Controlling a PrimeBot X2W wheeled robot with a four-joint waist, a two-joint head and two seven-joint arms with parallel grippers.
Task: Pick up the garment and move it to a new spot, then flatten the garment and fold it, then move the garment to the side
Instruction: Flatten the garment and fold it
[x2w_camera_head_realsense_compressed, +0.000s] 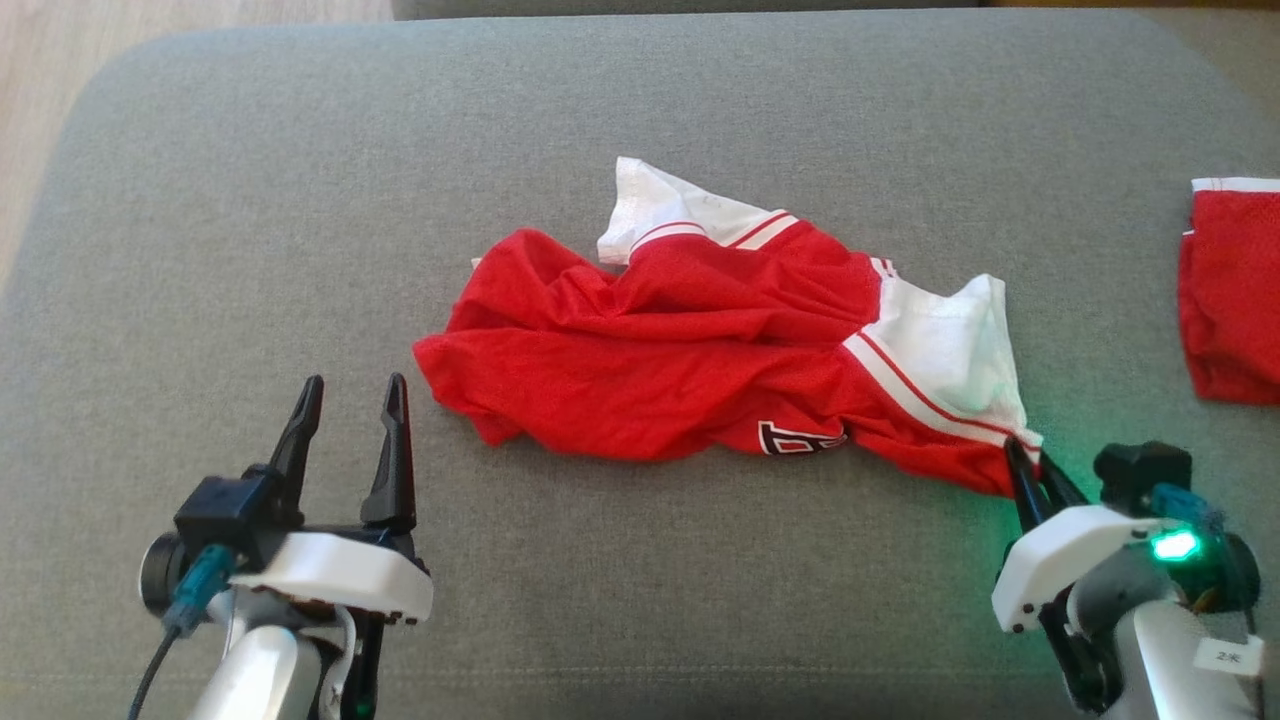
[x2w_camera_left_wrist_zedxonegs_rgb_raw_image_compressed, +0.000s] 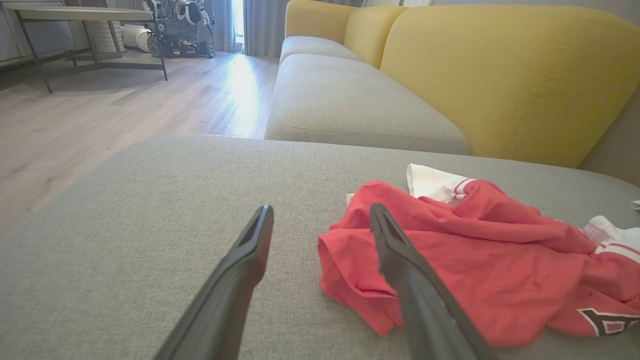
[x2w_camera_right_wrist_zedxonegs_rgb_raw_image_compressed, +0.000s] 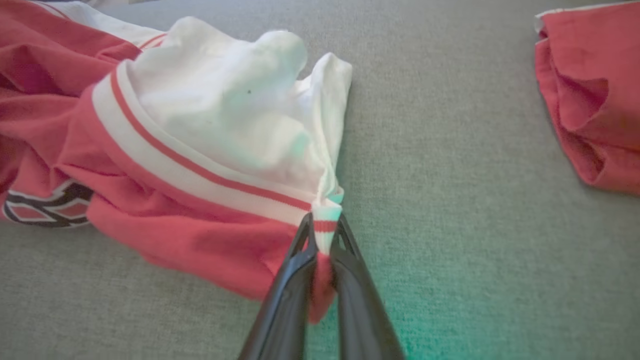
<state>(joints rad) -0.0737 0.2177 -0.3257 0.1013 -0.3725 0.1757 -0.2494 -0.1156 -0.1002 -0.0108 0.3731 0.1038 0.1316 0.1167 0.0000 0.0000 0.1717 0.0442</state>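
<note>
Crumpled red-and-white mesh jersey (x2w_camera_head_realsense_compressed: 680, 350) lies in the middle of the grey fabric cushion (x2w_camera_head_realsense_compressed: 250, 250), not yet flattened or folded; right claw (x2w_camera_head_realsense_compressed: 1027, 458) is clamped on its striped corner, left claw (x2w_camera_head_realsense_compressed: 356, 388) gapes wide, empty

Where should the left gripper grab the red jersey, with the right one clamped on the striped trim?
Take the jersey at its near-left red corner, the end opposite the right gripper, which is shut on the trim. Bring the open left gripper in low from the robot's left. That corner probably pinches easily: it lies as a rounded fold on the cushion, with nothing over it.
</note>
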